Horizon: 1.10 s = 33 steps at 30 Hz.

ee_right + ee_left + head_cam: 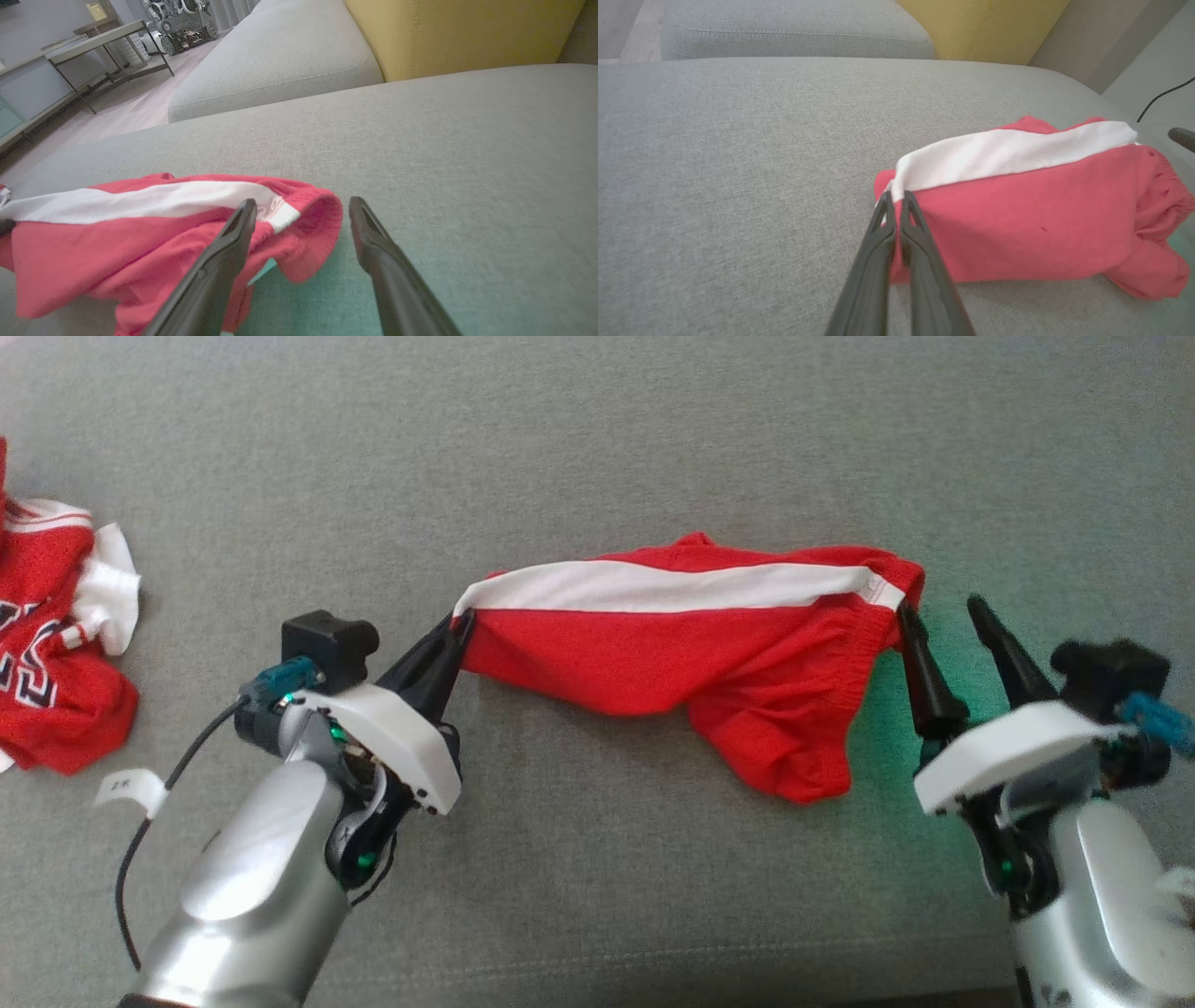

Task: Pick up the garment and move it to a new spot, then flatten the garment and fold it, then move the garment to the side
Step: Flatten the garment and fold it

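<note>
Now, on the grey sofa cushion (597,448), the left gripper (464,621) is clamped tight on the left corner of the red shorts (672,644), which lie crumpled at centre. The right gripper (938,605) gapes wide, empty, with the waistband corner between its fingers. It should probably bite the elastic edge squarely before both arms lift together. The head view adds a red jersey (51,653) at far left, and the right wrist view a yellow backrest (462,32).
</note>
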{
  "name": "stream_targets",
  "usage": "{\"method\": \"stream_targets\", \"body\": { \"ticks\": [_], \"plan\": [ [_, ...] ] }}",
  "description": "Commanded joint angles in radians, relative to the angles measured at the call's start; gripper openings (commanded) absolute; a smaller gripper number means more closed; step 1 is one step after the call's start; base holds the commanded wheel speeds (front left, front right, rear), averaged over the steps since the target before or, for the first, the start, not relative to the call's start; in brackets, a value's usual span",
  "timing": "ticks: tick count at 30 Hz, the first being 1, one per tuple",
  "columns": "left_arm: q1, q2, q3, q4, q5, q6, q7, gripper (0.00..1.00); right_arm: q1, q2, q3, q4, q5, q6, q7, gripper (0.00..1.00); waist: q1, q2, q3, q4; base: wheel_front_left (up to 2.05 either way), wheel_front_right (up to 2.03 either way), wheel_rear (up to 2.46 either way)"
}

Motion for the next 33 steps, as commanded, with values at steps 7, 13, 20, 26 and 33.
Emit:
{"method": "stream_targets", "body": {
  "ticks": [7, 13, 20, 26, 33],
  "plan": [
    [-0.065, 0.013, 0.014, -0.025, 0.016, 0.004, -0.028, 0.0, -0.095, -0.031, 0.074, 0.077, 0.072, -0.001, 0.023, 1.0, 0.0, 0.0, 0.015, 0.027, 0.0, 0.0, 0.0],
    [-0.071, 0.013, 0.007, -0.024, 0.02, 0.005, -0.041, 0.0, -0.135, -0.047, 0.115, 0.106, 0.115, -0.001, 0.014, 0.25, 0.0, 0.0, 0.022, 0.035, 0.0, 0.0, 0.0],
    [-0.073, 0.026, 0.021, -0.041, 0.027, 0.018, -0.088, 0.0, -0.153, -0.091, 0.127, 0.08, 0.144, -0.001, -0.04, 0.0, 0.0, 0.0, 0.003, 0.035, 0.0, 0.0, 0.0],
    [-0.091, 0.064, 0.064, -0.146, 0.059, 0.059, -0.127, 0.0, -0.175, -0.143, 0.114, -0.025, 0.14, -0.001, -0.068, 0.0, 0.0, 0.0, -0.065, 0.027, 0.0, 0.0, 0.0],
    [-0.112, 0.131, 0.115, -0.36, 0.091, 0.117, -0.111, 0.0, -0.192, -0.21, 0.074, -0.219, 0.129, -0.001, -0.026, 0.0, 0.0, 0.0, -0.162, 0.026, 0.0, 0.0, 0.0]
  ]
}}
